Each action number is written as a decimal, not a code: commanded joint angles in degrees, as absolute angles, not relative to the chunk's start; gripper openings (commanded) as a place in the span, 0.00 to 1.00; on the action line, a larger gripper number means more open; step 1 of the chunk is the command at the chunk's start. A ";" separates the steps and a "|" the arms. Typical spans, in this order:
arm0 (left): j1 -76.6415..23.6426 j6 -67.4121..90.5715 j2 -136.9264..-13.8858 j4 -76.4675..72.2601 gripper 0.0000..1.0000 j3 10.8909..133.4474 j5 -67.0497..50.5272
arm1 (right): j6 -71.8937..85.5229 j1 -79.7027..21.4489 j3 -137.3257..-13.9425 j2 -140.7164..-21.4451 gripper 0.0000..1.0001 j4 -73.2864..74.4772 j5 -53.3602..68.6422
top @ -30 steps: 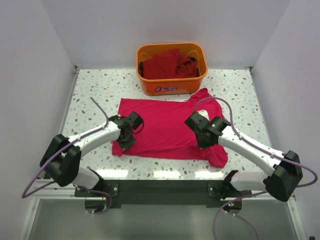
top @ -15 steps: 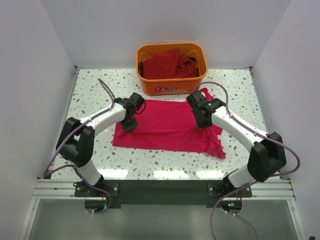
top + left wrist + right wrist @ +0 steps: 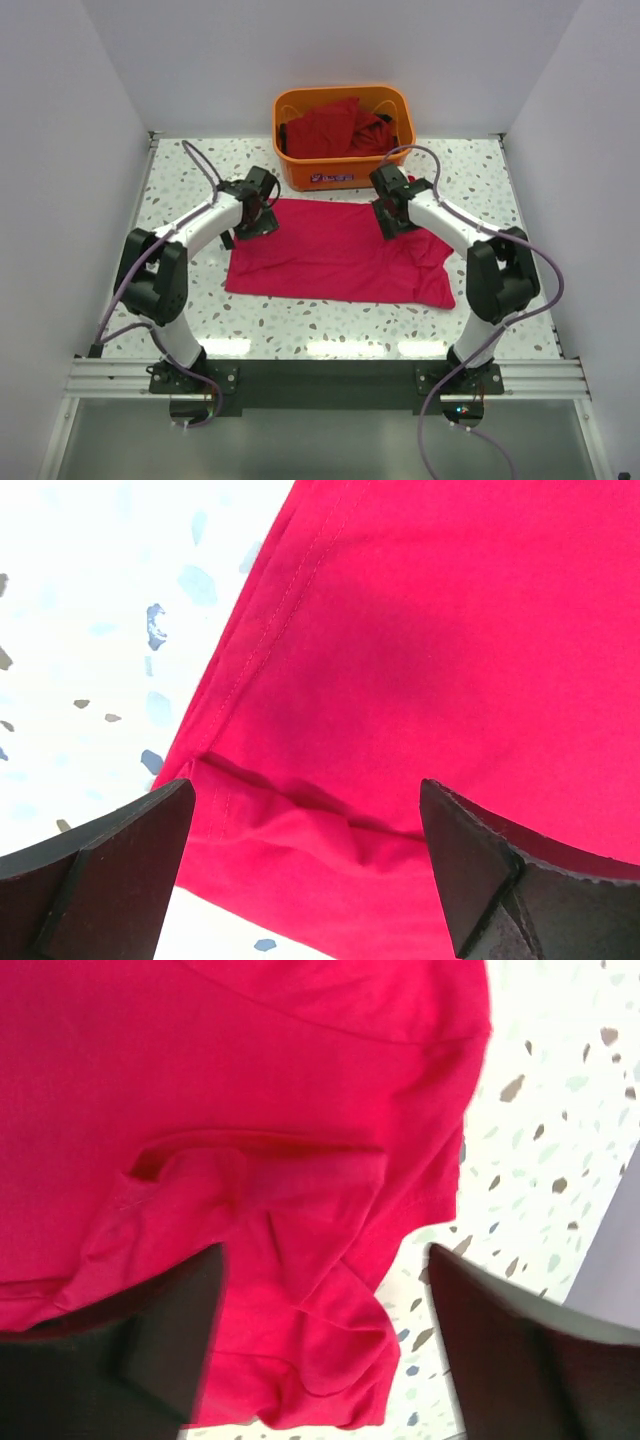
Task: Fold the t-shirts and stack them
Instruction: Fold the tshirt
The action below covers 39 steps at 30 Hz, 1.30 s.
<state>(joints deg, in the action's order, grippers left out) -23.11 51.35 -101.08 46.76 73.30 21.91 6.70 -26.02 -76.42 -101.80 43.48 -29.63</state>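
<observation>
Jaws of the left arm [image 3: 205, 225] and right arm [image 3: 450, 225] stand wide and empty over the 10 and 2 o'clock corners of the crimson t-shirt [image 3: 335, 255]. I judge they are letting its seemingly doubled cloth lie flat at the centre of the table [image 3: 480, 170]. Darker t-shirts [image 3: 330, 128] wait in the basket [image 3: 340, 175] at 12 o'clock.
</observation>
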 commanded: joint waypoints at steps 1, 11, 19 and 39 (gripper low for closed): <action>-23.12 50.62 -95.11 47.10 1.00 74.71 25.22 | 13.15 -25.93 -78.05 -96.08 0.94 46.48 -32.52; -24.25 49.92 -83.06 35.34 1.00 57.67 11.70 | 25.31 -25.93 -51.89 -74.19 0.99 39.22 -1.00; -25.84 49.13 -87.09 28.57 1.00 54.14 7.73 | 25.48 -25.32 -52.64 -80.41 0.99 39.10 -8.77; -12.84 48.25 -100.72 27.24 1.00 69.51 16.08 | 17.93 -16.61 -50.27 -84.64 0.99 32.34 -9.76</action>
<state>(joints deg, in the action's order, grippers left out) -14.22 48.84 -100.53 27.59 64.51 12.29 19.79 -16.60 -50.43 -85.12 34.50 -9.10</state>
